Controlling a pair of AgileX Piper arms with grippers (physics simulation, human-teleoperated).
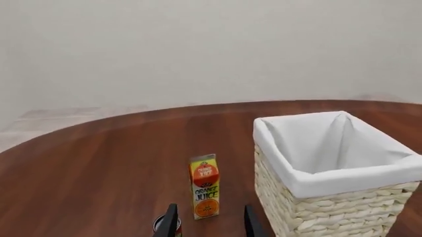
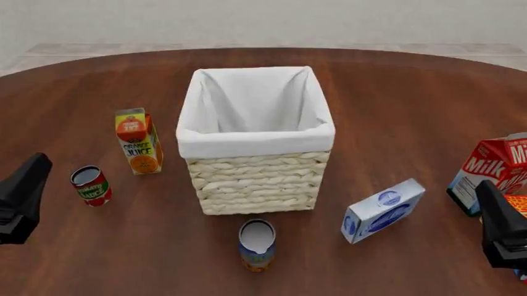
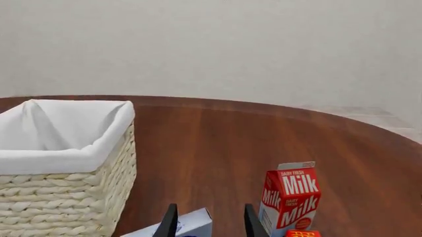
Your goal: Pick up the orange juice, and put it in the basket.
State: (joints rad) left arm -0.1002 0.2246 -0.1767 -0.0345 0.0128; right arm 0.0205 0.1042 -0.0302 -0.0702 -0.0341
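Beside the woven straw basket (image 2: 257, 179), the yellow-orange gable-top orange juice carton (image 2: 138, 140) stands; the open left tool (image 1: 209, 221) risks toppling it or the neighbouring red can (image 2: 91, 185).

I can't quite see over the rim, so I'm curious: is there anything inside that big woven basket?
The basket looks empty: only its white cloth liner shows inside, in the front and left wrist views. The very bottom is hidden behind the near rim, so something small could lie there unseen.

Orange juice (image 2: 138, 140) left of basket (image 2: 255, 176) — apparently apart.
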